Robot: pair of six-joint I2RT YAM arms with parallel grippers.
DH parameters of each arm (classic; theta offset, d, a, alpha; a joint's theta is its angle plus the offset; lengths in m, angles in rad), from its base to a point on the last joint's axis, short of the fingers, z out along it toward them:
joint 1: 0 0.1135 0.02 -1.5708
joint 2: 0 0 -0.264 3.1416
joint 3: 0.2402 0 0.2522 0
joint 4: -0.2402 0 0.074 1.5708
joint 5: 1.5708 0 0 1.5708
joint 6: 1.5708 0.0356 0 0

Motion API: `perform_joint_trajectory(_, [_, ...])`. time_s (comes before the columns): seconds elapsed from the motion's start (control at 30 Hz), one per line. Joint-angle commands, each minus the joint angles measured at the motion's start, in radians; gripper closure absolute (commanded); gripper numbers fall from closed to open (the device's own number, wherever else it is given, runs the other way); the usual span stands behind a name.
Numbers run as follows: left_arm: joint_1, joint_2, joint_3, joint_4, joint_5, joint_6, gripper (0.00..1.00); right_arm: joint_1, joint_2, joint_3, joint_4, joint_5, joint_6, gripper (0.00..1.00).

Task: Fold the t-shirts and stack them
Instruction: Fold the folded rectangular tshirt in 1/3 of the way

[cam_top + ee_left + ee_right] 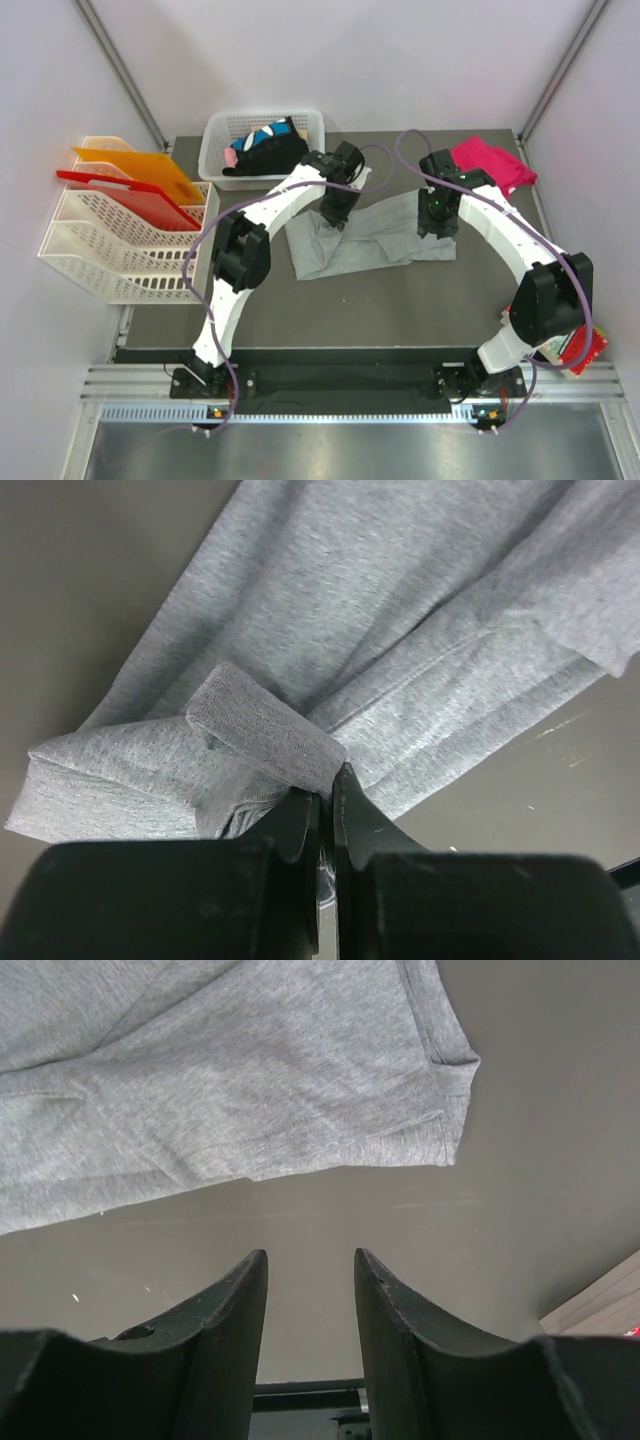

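**A:** Shirts?
**B:** I count one grey shirt [370, 240] on the tabletop [350, 310], one pink shirt [490, 165] far right, and a black bundle [265, 150] in the basket [215, 140] that I can't count.
**A:** End effectors?
**B:** Left end effector [328, 780] pinches a fold of the grey shirt. Right end effector [310, 1260] gapes beside its hem.

Quick tally from the top view. One grey t-shirt [370, 245] dead centre, one pink t-shirt [492, 163] at 2 o'clock, one black bundle [262, 152] with blue-white patches at 11, can't tell how many shirts in it. One white basket [215, 135] around that bundle. One white tray rack [100, 265] at 9, with one orange folder [140, 170] and one red folder [130, 197]. One red snack packet [582, 350] at 4. Two arms: left arm [262, 212], right arm [512, 238].
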Motion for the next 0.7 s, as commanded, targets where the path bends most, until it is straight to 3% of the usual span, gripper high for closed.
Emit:
perform_joint_trajectory(0.0, [-0.052,-0.064,0.002,0.037,0.027,-0.019,1.00,-0.009,-0.054,-0.014,0.011,-0.003,0.011,0.59])
perform_joint_trajectory(0.03, [-0.062,-0.060,-0.018,0.041,0.032,-0.017,1.00,-0.009,-0.058,-0.019,0.010,0.000,0.013,0.59])
perform_joint_trajectory(0.13, [-0.091,-0.034,-0.022,0.044,0.072,-0.016,0.86,-0.009,-0.069,-0.031,0.010,0.001,0.016,0.59])
perform_joint_trajectory(0.17, [-0.108,-0.028,-0.020,0.044,0.077,-0.013,0.55,-0.009,-0.070,-0.036,0.013,0.001,0.018,0.59])
perform_joint_trajectory(0.23, [-0.125,-0.009,-0.011,0.044,0.083,-0.007,0.11,-0.009,-0.067,-0.036,0.013,-0.002,0.019,0.59])
perform_joint_trajectory(0.27, [-0.132,-0.008,-0.005,0.039,0.083,-0.003,0.01,-0.009,-0.066,-0.031,0.013,0.000,0.019,0.59])
perform_joint_trajectory(0.43, [-0.070,-0.076,0.044,0.027,0.020,0.004,0.01,-0.010,-0.060,-0.016,0.013,-0.003,0.018,0.57])
perform_joint_trajectory(0.67, [0.270,-0.290,-0.058,0.050,0.024,0.006,0.01,0.005,0.001,0.010,0.059,-0.068,0.036,0.57])
